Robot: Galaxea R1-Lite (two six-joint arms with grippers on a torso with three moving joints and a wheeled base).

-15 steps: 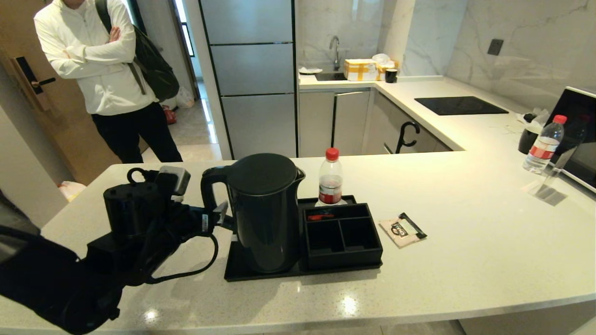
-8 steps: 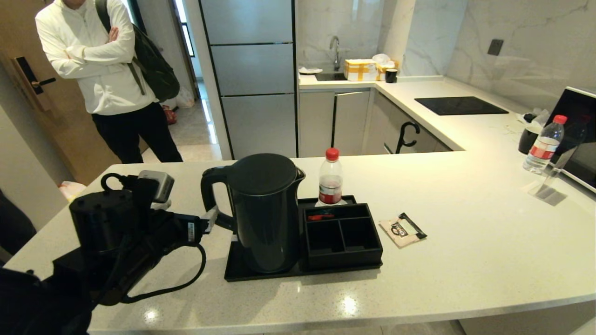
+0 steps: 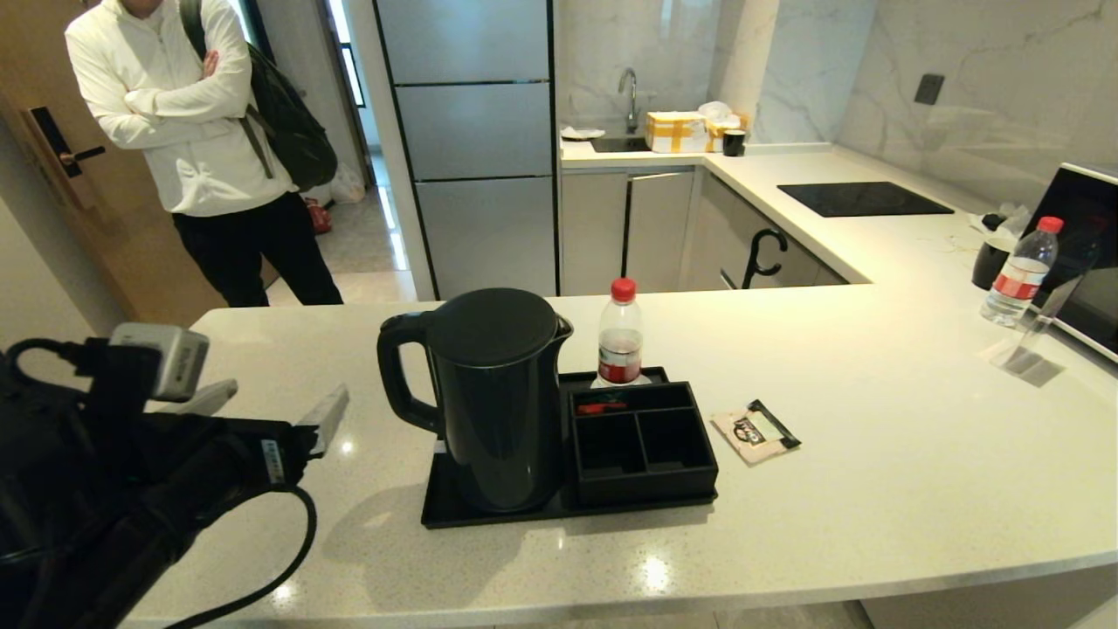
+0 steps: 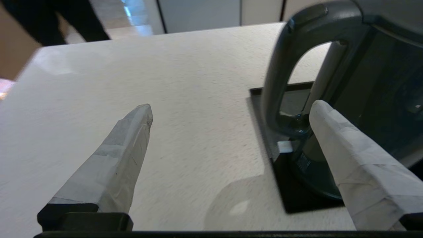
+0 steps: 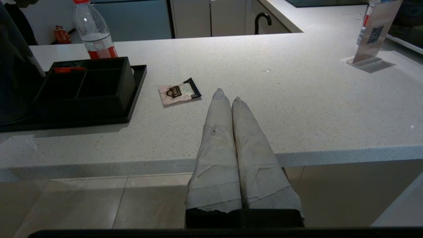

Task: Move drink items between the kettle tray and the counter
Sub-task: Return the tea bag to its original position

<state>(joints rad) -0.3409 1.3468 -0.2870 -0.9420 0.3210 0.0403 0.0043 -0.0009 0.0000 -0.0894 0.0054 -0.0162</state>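
The kettle (image 3: 493, 397) is seen upright on the kettle tray (image 3: 450, 511), its loop handle (image 3: 397, 371) turned toward 9 o'clock, with the organiser box (image 3: 642, 441) just beside it at 3 o'clock and a red-capped bottle (image 3: 621, 336) behind that box. The sachet (image 3: 754, 432) lies flat on the counter (image 3: 873, 489), near the tray's 3 o'clock edge but apart from it. The left gripper (image 3: 275, 411) is held over the counter at 9 o'clock of the kettle, clear of the handle, with its jaws spread wide and nothing between them. The right gripper (image 5: 227, 96) is parked well above the counter's near edge, jaws pressed together and empty. If the sachet is judged the next item, it would best be approached from above, pinched by a raised edge since it lies flat, then carried to an open compartment. If the kettle is meant, the handle should be centred between the fingers (image 4: 129, 145) before closing, and the lift kept vertical.
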